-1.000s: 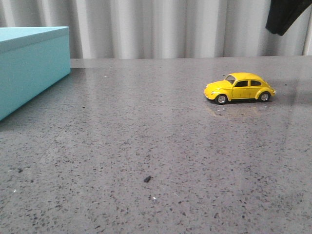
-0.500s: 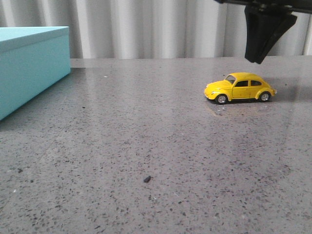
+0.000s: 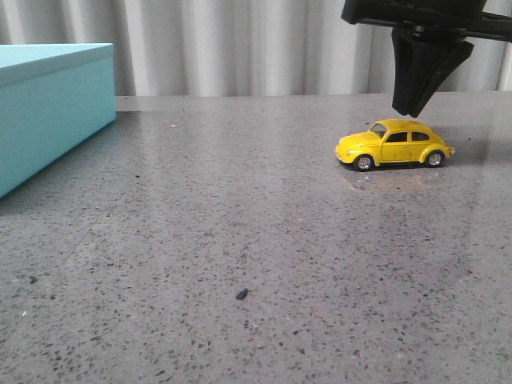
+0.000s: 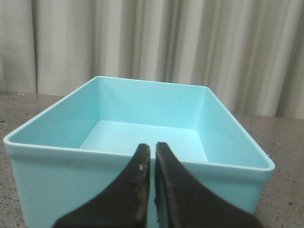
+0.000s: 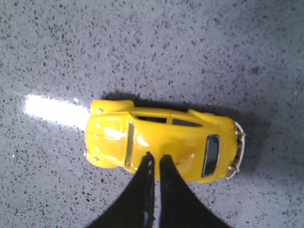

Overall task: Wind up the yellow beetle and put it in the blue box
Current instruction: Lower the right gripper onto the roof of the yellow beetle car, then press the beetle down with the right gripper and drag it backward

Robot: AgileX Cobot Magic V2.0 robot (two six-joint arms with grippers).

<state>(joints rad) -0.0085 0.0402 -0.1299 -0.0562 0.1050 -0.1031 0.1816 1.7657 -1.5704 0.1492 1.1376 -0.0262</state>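
The yellow beetle (image 3: 394, 144) stands on its wheels on the grey table at the right, nose to the left. It also shows from above in the right wrist view (image 5: 164, 140). My right gripper (image 3: 412, 108) hangs just above the car's roof, fingers pointing down, shut and empty (image 5: 155, 157). The blue box (image 3: 48, 108) stands at the far left. In the left wrist view it is open-topped and empty (image 4: 142, 137). My left gripper (image 4: 152, 148) is shut and empty, close in front of the box's near wall. It is out of the front view.
A grey speckled table (image 3: 240, 224) runs to a pale corrugated wall (image 3: 240, 48) at the back. A small dark speck (image 3: 241, 294) lies on the table near the front.
My right gripper came in from the upper right and has dropped lower and a little left, to just above the car's roof. The car and the box have not moved.
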